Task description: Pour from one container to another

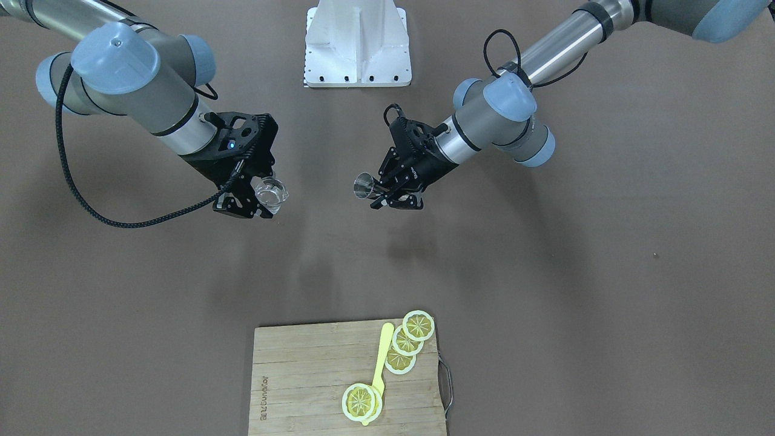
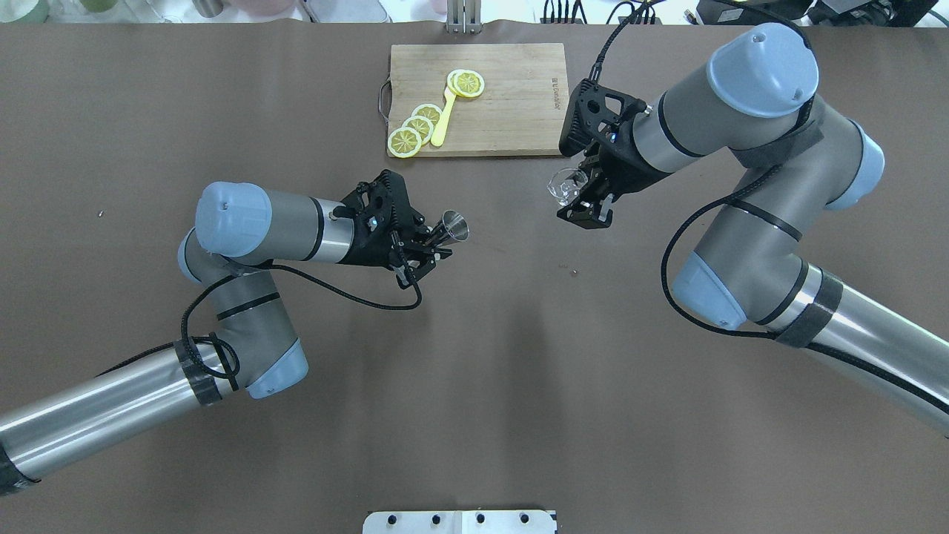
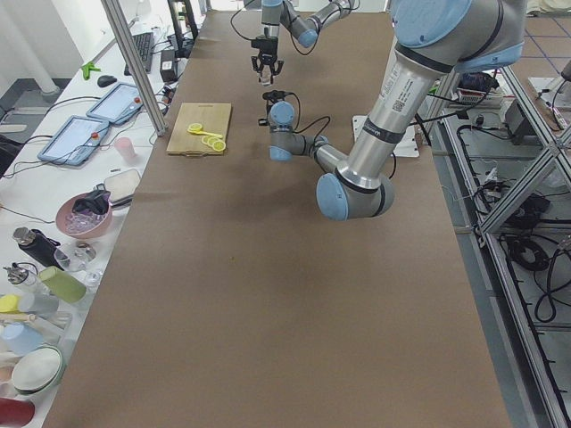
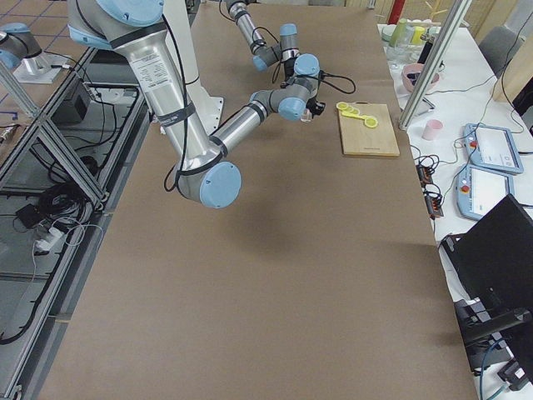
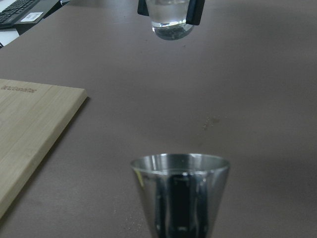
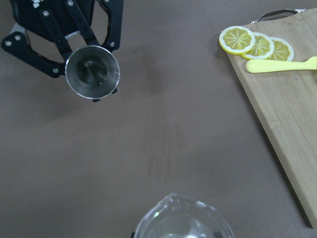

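Note:
A small steel jigger [image 2: 454,226] is held above the table, my left gripper [image 2: 437,239] shut on it. It fills the bottom of the left wrist view [image 5: 179,194], and in the right wrist view [image 6: 92,72] its mouth faces the camera. A clear glass cup [image 2: 563,185] hangs in my right gripper [image 2: 582,196], which is shut on it. In the front-facing view the jigger [image 1: 364,186] and the glass [image 1: 270,194] are apart, with a gap of table between them. The glass [image 5: 171,22] shows at the top of the left wrist view.
A wooden cutting board [image 2: 511,104] lies at the table's far edge with several lemon slices [image 2: 415,130] and a yellow plastic knife [image 2: 443,119] on it. The white robot base [image 1: 357,45] stands at the near edge. Brown table surface [image 2: 482,356] spreads around the arms.

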Robot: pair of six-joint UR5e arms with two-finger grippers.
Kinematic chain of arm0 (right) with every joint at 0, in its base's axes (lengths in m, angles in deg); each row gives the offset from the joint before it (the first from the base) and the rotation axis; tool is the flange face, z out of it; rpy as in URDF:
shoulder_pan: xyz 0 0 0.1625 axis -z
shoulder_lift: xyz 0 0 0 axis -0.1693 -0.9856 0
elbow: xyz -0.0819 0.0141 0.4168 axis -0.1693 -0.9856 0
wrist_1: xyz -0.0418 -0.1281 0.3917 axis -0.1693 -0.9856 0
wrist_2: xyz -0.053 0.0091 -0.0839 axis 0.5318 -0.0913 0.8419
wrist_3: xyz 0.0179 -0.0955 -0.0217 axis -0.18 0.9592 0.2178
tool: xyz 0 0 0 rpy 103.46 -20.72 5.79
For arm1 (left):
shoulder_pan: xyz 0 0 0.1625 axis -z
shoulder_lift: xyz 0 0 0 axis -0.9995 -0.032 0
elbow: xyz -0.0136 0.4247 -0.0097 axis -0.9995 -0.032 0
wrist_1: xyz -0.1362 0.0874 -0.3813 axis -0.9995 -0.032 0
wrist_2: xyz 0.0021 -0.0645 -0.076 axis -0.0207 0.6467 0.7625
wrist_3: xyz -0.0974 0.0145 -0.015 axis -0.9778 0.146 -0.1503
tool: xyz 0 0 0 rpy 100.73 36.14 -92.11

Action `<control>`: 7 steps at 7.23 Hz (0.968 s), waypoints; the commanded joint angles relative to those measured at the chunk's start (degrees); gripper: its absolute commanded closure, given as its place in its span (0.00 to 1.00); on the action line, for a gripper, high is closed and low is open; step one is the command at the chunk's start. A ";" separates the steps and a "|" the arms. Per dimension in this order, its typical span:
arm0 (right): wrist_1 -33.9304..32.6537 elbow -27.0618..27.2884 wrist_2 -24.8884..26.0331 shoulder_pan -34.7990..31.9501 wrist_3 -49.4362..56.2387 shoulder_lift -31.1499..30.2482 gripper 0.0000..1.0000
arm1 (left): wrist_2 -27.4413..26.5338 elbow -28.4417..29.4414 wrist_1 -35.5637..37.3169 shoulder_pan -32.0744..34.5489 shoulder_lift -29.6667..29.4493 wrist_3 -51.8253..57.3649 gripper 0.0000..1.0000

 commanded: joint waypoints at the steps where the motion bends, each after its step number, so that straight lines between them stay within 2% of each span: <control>1: -1.82 1.01 0.08 0.68 -0.01 0.56 1.00 | 1.62 4.37 -0.13 -0.60 -4.21 0.96 1.00; 4: -3.92 2.94 0.17 0.51 0.60 0.13 1.00 | 3.20 5.70 -0.04 -0.60 -5.89 0.96 1.00; 7: -14.09 7.24 0.96 1.65 6.46 0.83 1.00 | 3.21 8.51 0.05 -0.60 -8.88 0.96 1.00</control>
